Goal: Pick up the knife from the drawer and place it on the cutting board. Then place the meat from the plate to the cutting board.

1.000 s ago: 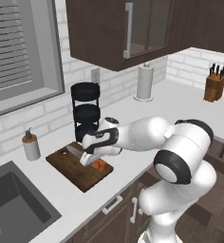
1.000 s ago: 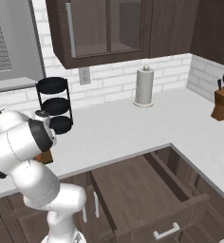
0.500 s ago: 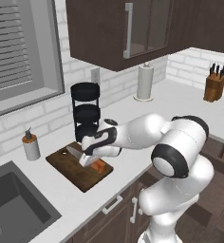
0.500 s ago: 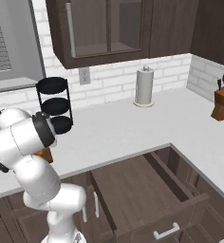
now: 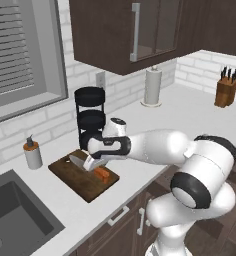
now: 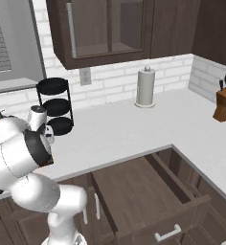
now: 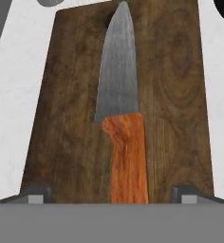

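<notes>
The cutting board (image 5: 82,176) lies on the white counter (image 5: 190,112), between the sink (image 5: 15,210) at the near left and a black tiered stand (image 5: 90,117) behind it. The knife (image 5: 92,168) rests on the board, orange handle toward the near right. The gripper (image 5: 92,164) hangs just above it, jaws apart. A small dispenser bottle (image 5: 32,153) stands left of the board; a paper towel roll (image 5: 152,86) and a knife block (image 5: 225,90) stand far right.

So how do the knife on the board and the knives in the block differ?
The knife has an orange handle; the block knives have black ones. It lies flat on the cutting board, blade bare; theirs stand upright, blades sunk in the block. It is alone; they are several. All sit on the counter.
</notes>
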Controlling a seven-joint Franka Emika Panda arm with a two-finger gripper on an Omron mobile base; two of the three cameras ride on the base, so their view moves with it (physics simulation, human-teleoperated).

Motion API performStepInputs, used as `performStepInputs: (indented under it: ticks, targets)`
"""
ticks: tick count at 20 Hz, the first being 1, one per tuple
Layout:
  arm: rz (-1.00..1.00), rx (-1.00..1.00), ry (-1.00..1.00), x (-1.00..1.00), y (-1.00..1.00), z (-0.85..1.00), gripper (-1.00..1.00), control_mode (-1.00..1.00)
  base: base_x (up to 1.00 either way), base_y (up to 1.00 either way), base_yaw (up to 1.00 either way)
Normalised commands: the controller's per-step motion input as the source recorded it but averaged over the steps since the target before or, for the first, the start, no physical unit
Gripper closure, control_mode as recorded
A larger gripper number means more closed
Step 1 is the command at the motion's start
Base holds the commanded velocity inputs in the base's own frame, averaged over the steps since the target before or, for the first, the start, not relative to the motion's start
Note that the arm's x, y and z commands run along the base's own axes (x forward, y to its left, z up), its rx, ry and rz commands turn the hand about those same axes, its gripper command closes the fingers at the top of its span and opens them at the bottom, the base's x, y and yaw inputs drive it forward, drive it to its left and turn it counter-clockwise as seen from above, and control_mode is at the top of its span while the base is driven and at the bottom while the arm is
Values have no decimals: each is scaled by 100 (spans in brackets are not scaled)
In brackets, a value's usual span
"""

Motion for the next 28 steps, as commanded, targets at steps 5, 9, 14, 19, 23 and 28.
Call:
performStepInputs:
  ticks: [5, 9, 14, 19, 23, 28]
  targets:
    - [0, 0, 0, -81, -59, 39, -100, -100, 0, 0, 0]
    - [2, 2, 0, -100, -100, 0, -100, -100, 0, 0, 0]
    - [8, 2, 0, -91, -100, 19, -100, -100, 0, 0, 0]
    - [2, 0, -1, -60, -95, 37, -100, -100, 0, 0, 0]
    - [-6, 2, 0, -21, -76, 26, -100, -100, 0, 0, 0]
    - [-4, 8, 0, -6, -23, 5, -100, -100, 0, 0, 0]
